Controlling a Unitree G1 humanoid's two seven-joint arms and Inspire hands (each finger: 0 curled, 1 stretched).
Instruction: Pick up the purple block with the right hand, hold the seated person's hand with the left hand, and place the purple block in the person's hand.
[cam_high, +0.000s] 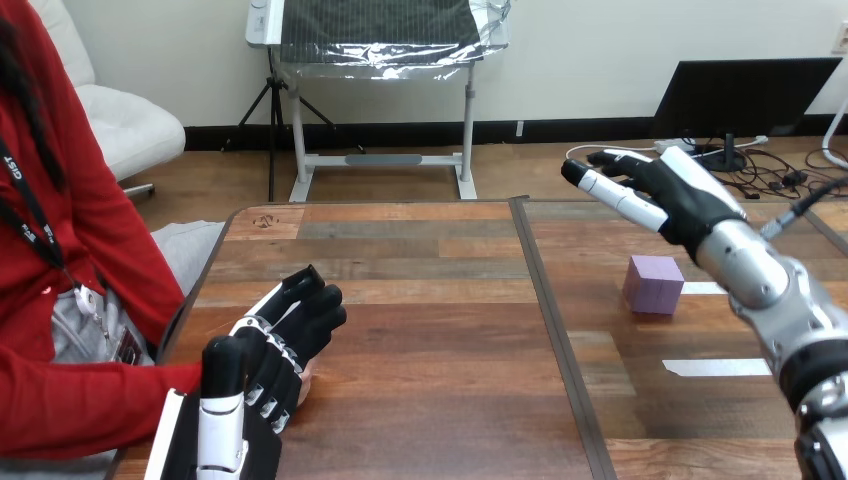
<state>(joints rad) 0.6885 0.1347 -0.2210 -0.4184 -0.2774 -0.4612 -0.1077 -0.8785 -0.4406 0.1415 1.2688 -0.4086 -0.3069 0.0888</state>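
Purple block (653, 284) sits by itself on the wooden table (430, 300). I have my right hand (655, 190) raised above and beyond it, apart from it, fingers stretched nearly straight and empty. Well left of the block, my left hand (262, 375) has its fingers curled round the person's hand (306, 386), of which I see just a small part under them. A dark table seam (545, 300) runs between the two. White tape strips (715, 367) lie just right of the block.
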